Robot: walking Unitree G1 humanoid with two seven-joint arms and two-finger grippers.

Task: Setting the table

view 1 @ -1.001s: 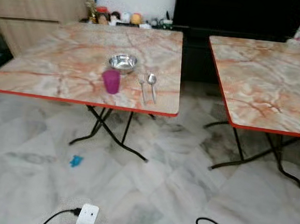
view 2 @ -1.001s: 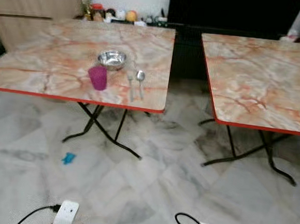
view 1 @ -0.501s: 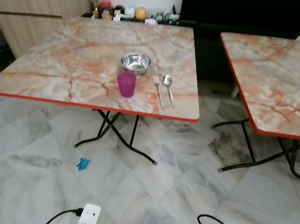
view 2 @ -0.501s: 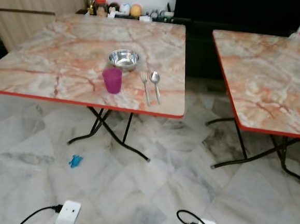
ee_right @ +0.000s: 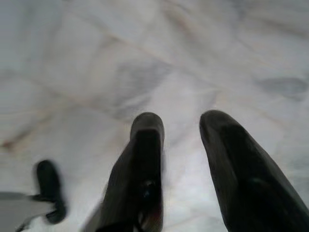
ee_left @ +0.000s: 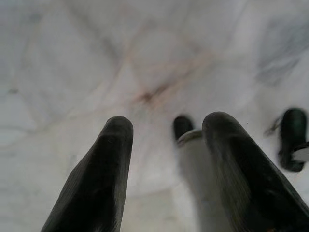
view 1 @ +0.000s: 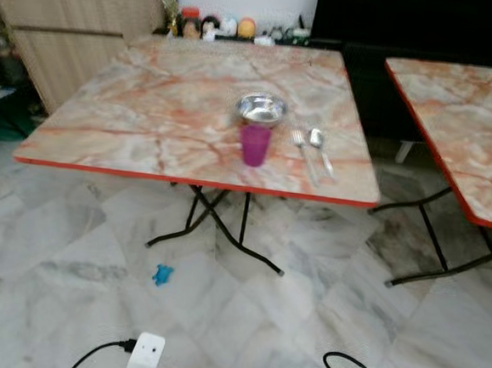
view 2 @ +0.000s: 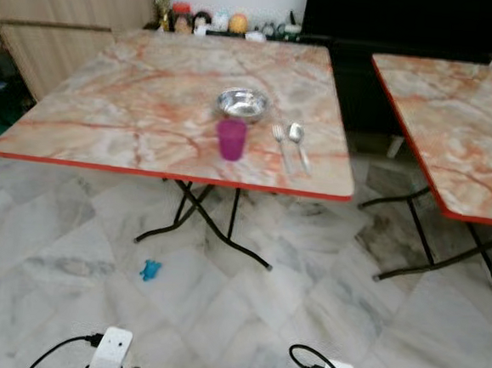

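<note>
A marble-patterned folding table with a red edge stands ahead of me. On it, near its right front part, are a steel bowl, a purple cup just in front of the bowl, and a fork and spoon lying side by side to the right. Both arms hang low, far from the table. My left gripper is open over the marble floor with nothing between its fingers. The right gripper is open too, also holding nothing.
A second marble table stands to the right, with a gap of floor between the two. Black folding legs spread under the near table. A small blue object lies on the tiles. A wooden cabinet and a shelf of small items stand behind.
The whole picture has shifted right, so the camera has moved left. The bowl, cup, fork and spoon keep their places on the table.
</note>
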